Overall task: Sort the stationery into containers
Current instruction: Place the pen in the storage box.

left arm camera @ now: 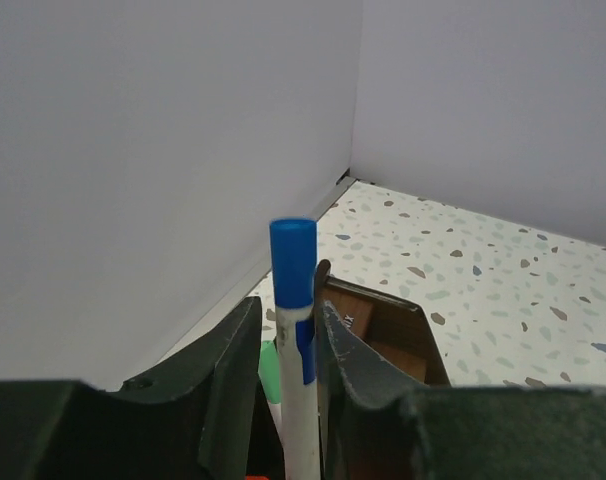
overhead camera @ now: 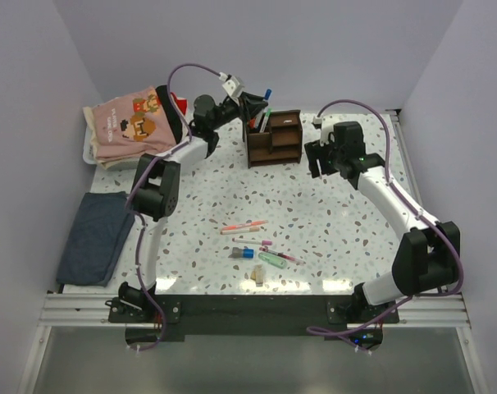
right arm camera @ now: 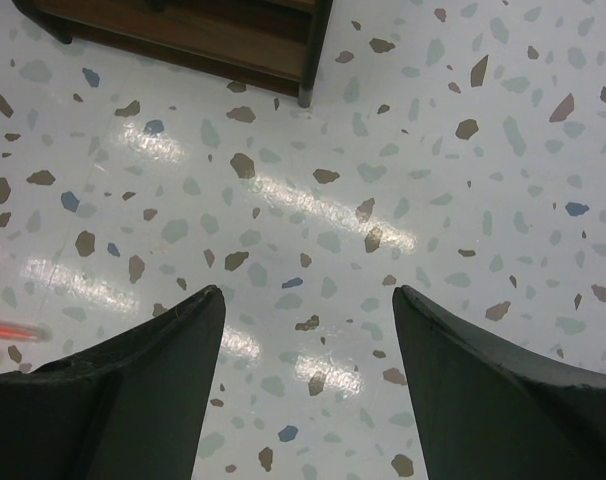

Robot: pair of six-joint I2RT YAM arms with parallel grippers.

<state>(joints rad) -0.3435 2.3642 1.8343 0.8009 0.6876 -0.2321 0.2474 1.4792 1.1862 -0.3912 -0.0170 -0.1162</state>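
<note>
The dark brown wooden organizer [overhead camera: 273,138] stands at the back of the table. My left gripper [overhead camera: 257,105] hangs over its left compartment, and a blue-capped white pen [left arm camera: 293,300] stands upright between the jaws. The jaws of the left gripper [left arm camera: 288,330] are slightly apart: the right finger touches the pen's clip, and a gap shows at the left finger. A mint green marker [left arm camera: 270,370] sits in the organizer [left arm camera: 383,320] below. My right gripper [overhead camera: 318,156] is open and holds nothing, right of the organizer. Loose stationery lies mid-table: an orange-pink pen [overhead camera: 243,226], a mint marker [overhead camera: 272,260] and a beige piece [overhead camera: 257,277].
A white tray with folded clothes [overhead camera: 125,123] sits at the back left, and a dark blue cloth [overhead camera: 95,236] lies at the left edge. White walls close in behind the organizer. In the right wrist view, the organizer's base [right arm camera: 183,30] is at the top and an orange pen [right arm camera: 8,330] at the far left.
</note>
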